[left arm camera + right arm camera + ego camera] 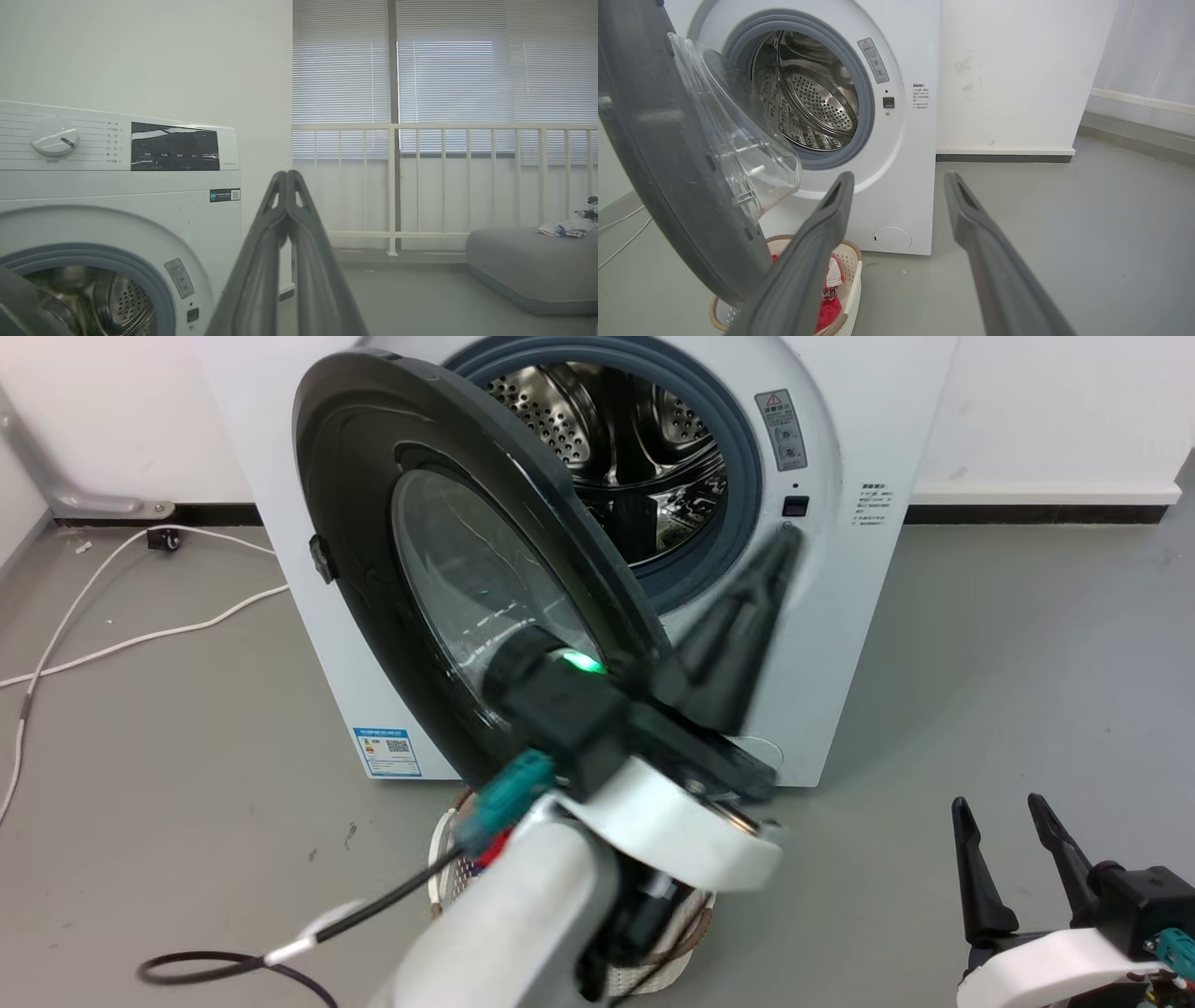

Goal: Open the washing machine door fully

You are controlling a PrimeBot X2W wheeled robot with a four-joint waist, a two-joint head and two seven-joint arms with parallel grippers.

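The washing machine [887, 420] is a white front-loader with its steel drum [625, 439] exposed. The washing machine door [355, 523], black-rimmed with a clear glass bowl [738, 154], stands partly swung out to the left. My left gripper [782, 549] is shut with nothing in it, just right of the door's free edge, fingers pointing up at the machine's front panel. Whether it touches the door I cannot tell. In the left wrist view the fingertips [287, 175] are pressed together. My right gripper [1013, 812] is open low at the right, away from the machine, fingers [831, 210] spread.
A cream laundry basket [856, 261] with red cloth sits on the floor under the door. White cables [140, 635] trail over the floor at left, a black cable [215, 961] at lower left. A grey cushion [528, 266] and a white railing [420, 126] lie right of the machine.
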